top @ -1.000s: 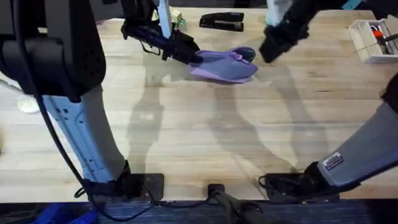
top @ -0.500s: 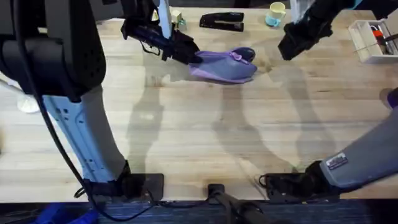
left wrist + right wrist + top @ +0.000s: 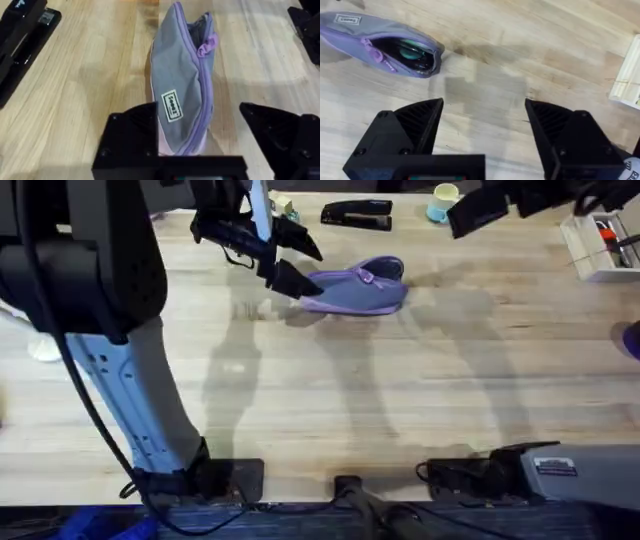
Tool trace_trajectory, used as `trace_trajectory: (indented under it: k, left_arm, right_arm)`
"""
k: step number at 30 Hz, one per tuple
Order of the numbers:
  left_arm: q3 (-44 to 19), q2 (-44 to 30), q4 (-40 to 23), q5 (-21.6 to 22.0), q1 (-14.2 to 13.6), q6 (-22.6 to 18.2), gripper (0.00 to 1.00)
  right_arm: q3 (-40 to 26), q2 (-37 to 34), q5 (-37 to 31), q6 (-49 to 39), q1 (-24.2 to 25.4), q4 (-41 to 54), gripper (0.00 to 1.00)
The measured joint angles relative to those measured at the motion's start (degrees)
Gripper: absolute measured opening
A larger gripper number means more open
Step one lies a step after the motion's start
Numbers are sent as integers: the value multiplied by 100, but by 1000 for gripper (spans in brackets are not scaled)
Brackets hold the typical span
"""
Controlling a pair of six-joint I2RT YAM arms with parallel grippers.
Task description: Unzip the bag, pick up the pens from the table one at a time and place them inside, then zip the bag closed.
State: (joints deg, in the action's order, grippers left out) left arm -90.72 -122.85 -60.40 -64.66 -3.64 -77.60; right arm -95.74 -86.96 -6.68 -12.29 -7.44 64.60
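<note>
Bag (image 3: 355,286): upper centre, mouth part-open, something green inside.
Left hand (image 3: 292,262): open beside it, ready to steady.
Right hand (image 3: 482,127): open, empty.

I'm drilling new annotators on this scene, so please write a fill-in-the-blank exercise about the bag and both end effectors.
1. The bag has its zipper partly ____.
2. Inside the bag's mouth lies a pen coloured ____.
3. The left end effector, open at the bag's end, is ____ gripping it.
4. The right end effector is ____ and holds nothing.

Missing words: open; green; not; open
</note>
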Motion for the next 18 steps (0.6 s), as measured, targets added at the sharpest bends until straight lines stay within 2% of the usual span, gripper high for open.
trace_trajectory:
  k: [6,11,15,18]
  left_arm:
    - [-2,0,-28,37,32,0,995]
    - [-42,0,-380,18,249,-4,995]
    - [-369,0,-752,84,459,-5,995]
    - [-773,0,-1020,319,515,-8,996]
  right_arm:
    - [-2,170,2,189,-10,52,997]
    - [-2,171,160,539,-145,188,997]
    - [-2,171,496,654,-358,187,997]
    - [-2,172,628,684,-586,182,997]
